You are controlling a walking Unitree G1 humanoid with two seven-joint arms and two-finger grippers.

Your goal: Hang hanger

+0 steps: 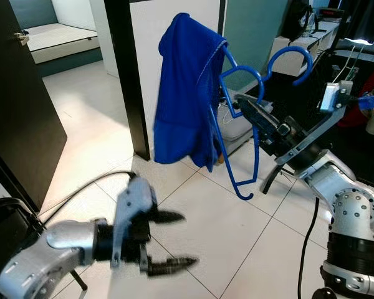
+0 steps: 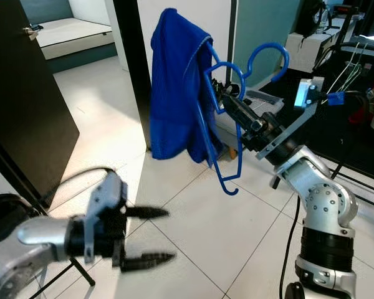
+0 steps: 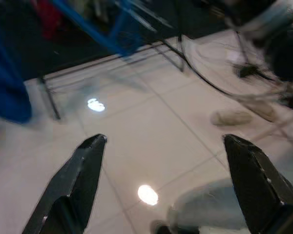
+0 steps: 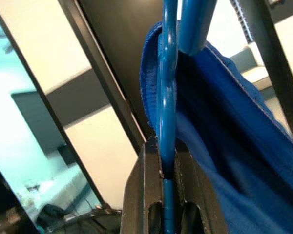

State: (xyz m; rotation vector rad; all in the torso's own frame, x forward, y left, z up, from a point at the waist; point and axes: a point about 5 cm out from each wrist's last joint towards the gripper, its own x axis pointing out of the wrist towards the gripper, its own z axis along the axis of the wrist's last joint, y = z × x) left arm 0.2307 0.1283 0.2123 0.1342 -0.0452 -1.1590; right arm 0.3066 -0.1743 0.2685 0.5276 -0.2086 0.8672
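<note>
Right tool [image 1: 244, 106] raised, fingers clamped together; left tool [image 1: 174, 240] low, fingers spread.

Blue hanger [image 1: 240, 118], blue garment [image 1: 184, 93], black door [image 1: 19, 106], white floor tiles [image 1: 199, 212]

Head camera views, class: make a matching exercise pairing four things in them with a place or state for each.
Things:
1. right end effector
2. left end effector
3. blue garment
4. blue hanger

States:
A. draped over the hanger
B. open above the tiled floor
C. clamped on the hanger's wire
D. held up, hook free

Pairs: 1-C, 2-B, 3-A, 4-D
</note>
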